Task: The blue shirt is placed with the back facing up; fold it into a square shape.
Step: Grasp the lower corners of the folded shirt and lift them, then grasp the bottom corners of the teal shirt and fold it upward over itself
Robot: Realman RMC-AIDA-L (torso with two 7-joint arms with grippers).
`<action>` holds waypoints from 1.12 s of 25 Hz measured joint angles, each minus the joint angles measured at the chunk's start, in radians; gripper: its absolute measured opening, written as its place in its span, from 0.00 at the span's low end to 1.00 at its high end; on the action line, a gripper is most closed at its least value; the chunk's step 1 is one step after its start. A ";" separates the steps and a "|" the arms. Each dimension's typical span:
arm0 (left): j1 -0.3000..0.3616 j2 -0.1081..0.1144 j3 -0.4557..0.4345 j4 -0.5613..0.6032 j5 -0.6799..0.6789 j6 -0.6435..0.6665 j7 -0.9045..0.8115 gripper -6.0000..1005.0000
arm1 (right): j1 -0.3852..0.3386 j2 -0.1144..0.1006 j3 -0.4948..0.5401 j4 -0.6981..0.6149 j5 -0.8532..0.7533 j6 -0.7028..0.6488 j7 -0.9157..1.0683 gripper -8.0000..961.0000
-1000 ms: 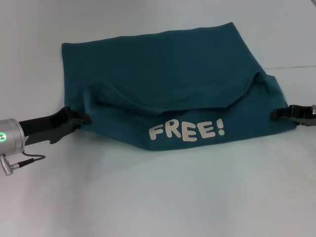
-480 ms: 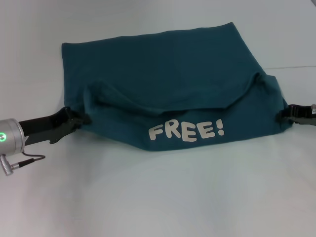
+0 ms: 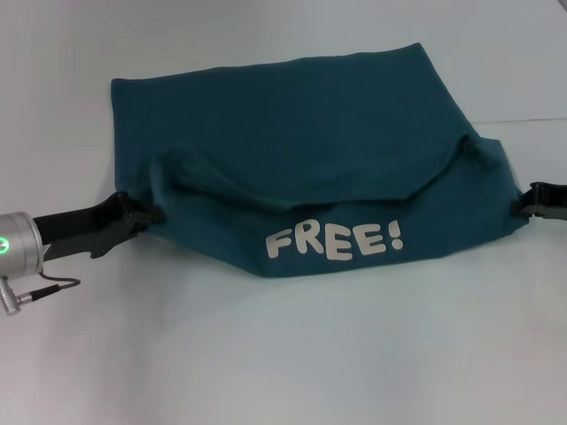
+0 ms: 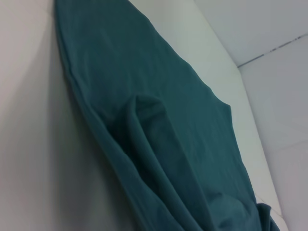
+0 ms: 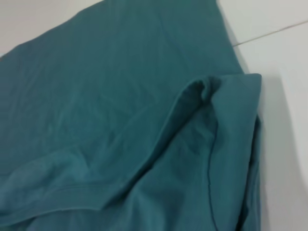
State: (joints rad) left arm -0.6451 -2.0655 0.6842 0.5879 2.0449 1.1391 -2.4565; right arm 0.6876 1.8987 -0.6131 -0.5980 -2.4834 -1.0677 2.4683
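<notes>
Starting at nine o'clock in the head view, the left gripper (image 3: 146,215) reaches in low over the white table (image 3: 283,354), its black fingers meeting the left edge of the blue shirt (image 3: 292,133). Those fingers look pinched onto the cloth's edge, where a fold bunches up right at the tips. Behind them sits the silver wrist with a small green light and a thin cable looping down toward eight o'clock.

Across the middle, the shirt lies spread over the table, its far edge flat toward twelve o'clock. The near part is turned over on itself, front side showing, with the white "FREE!" lettering (image 3: 335,240) readable at about six o'clock of the cloth. A loose, sagging ridge runs across the shirt between the two grippers.

Out at three o'clock, the right gripper (image 3: 529,203) shows only as a black tip at the frame's edge, touching the shirt's right side; whether it grips cannot be told. Both wrist views show only rumpled teal folds (image 4: 159,144) (image 5: 144,120) on the table.
</notes>
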 joint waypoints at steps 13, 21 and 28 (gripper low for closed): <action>0.080 0.037 -0.148 0.151 0.174 0.409 -0.019 0.04 | -0.113 -0.028 0.023 -0.209 -0.010 -0.509 0.027 0.04; 0.159 0.036 -0.193 0.265 0.353 0.634 -0.018 0.04 | -0.174 -0.040 0.020 -0.219 -0.034 -0.655 0.025 0.04; 0.203 0.027 -0.211 0.297 0.439 0.735 0.022 0.04 | -0.186 -0.040 0.019 -0.218 -0.079 -0.766 -0.001 0.04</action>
State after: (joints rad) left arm -0.4418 -2.0388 0.4729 0.8852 2.4844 1.8743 -2.4344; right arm 0.5014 1.8588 -0.5940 -0.8165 -2.5627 -1.8332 2.4671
